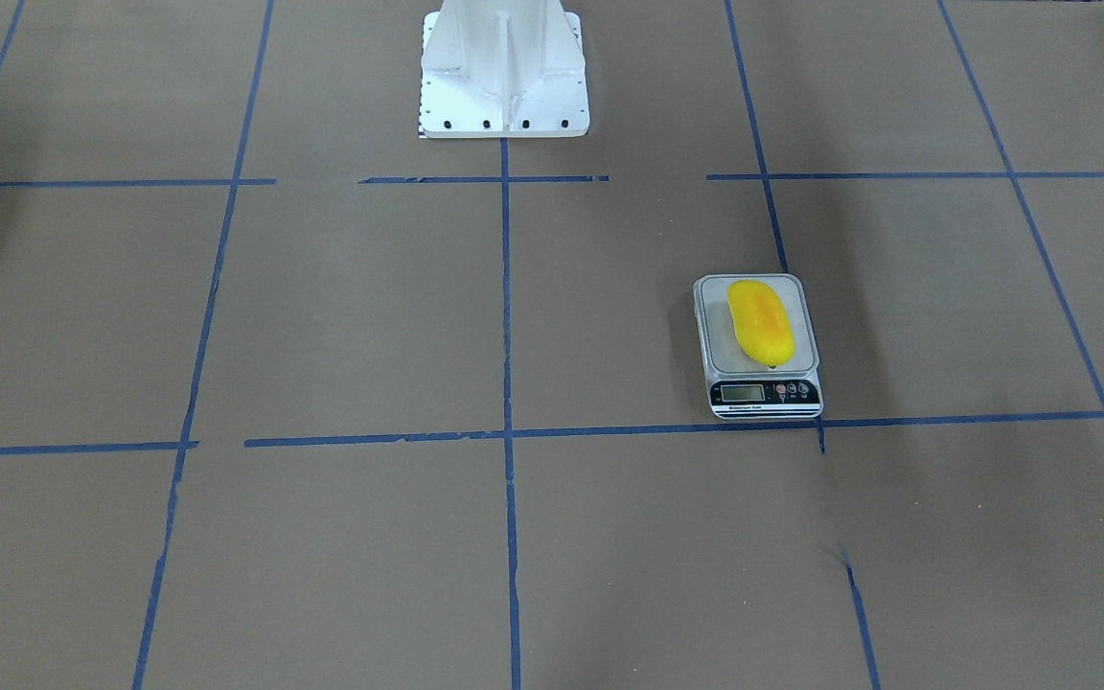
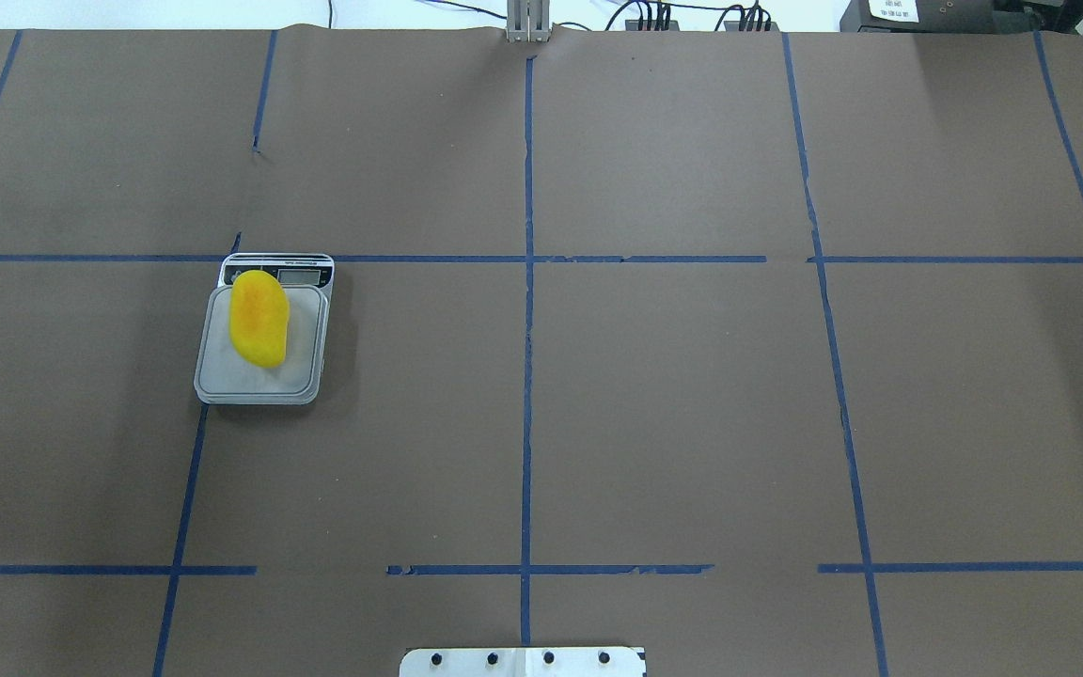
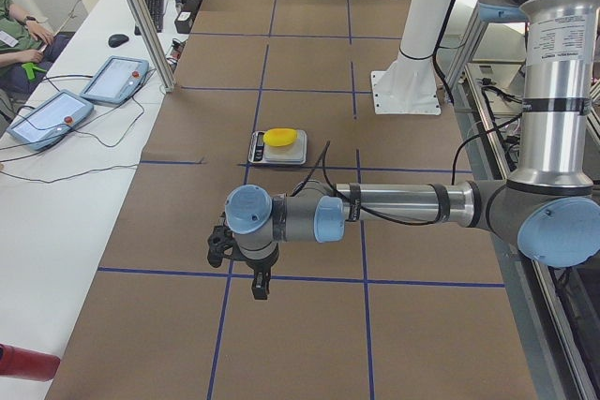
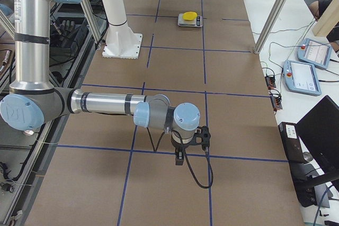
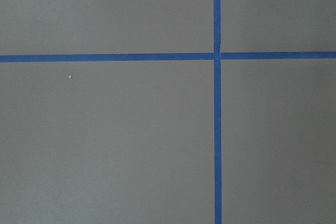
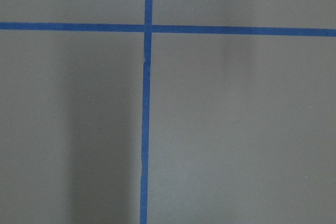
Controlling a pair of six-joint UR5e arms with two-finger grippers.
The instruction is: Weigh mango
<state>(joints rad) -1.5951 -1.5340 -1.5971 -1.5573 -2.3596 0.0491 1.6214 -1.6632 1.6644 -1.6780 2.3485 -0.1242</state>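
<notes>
Mango point(image 1: 761, 321) lying on the grey platform of the scale point(image 1: 717, 347), long axis running from the display side towards the robot's side, within the platform's edges. The scale stands on the robot's left half of the table point(image 1: 341, 316), which is covered in brown paper with a grid of blue tape point(image 1: 506, 316), its display facing away from the white base point(image 1: 502, 67). Left gripper point(image 3: 216, 248) point(image 4: 205, 137) hangs over the table's left end and right gripper over its right end, both well apart from the scale; neither touches anything, and whether their jaws are spread or pressed together cannot be told. Both wrist views show only paper and crossing tape.
</notes>
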